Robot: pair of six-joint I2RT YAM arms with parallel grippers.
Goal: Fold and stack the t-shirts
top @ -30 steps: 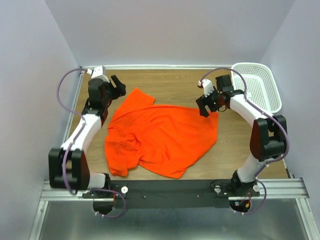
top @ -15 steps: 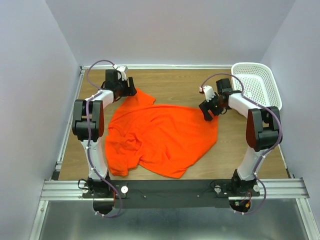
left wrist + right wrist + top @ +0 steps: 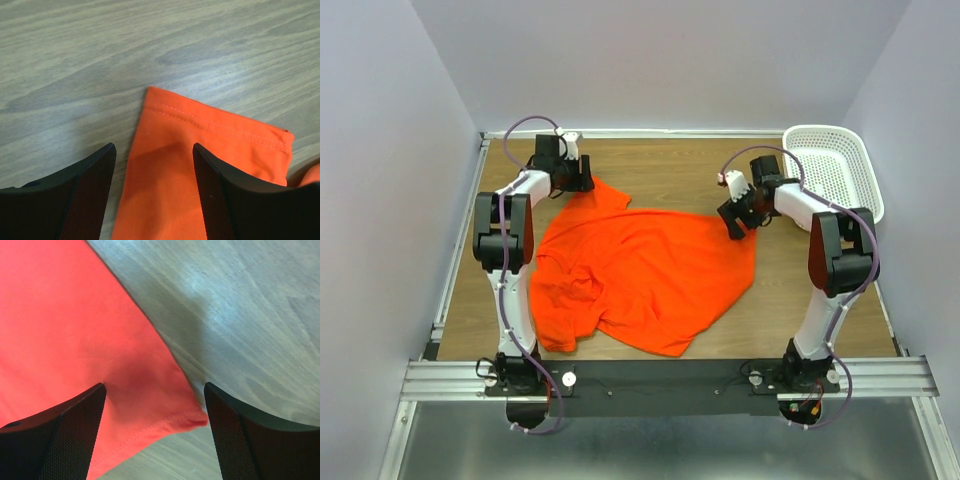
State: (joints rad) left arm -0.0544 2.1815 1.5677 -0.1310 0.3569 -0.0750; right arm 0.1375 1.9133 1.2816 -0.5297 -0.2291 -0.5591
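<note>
Bare wood-grain tabletop (image 3: 670,165) showing on every side of the plain bright orange-red short-sleeved t-shirt (image 3: 645,275), which lies mid-table. Broad free strip along the far edge. Narrower strip down the left, bounded by a slim metal rail (image 3: 455,250). Open board on the right, running up to the white perforated plastic basket (image 3: 835,170) in the far right corner. Pale walls (image 3: 380,200) close in left, right and behind. Black base bar (image 3: 660,380) across the near edge, just beside the shirt's nearest hem.

At the far left, left gripper (image 3: 582,178) low over the hemmed end of a sleeve, fingers spread apart. In its wrist view, one black textured pad (image 3: 85,195) over bare wood just beside the sleeve's edge, the other over fabric; contact with the cloth cannot be told. At the shirt's far right corner, right gripper (image 3: 732,222) also low, jaws likewise held wide. Stitched hem corner between them, one finger over cloth, the other over wood. Nothing pinched by either.

Shirt unfolded, spread wide but not flat. One sleeve pointing to the far edge. Body smooth towards the right, with a straight edge there. Bunched and wrinkled at the near left, close to the left arm's upright. No print visible.
</note>
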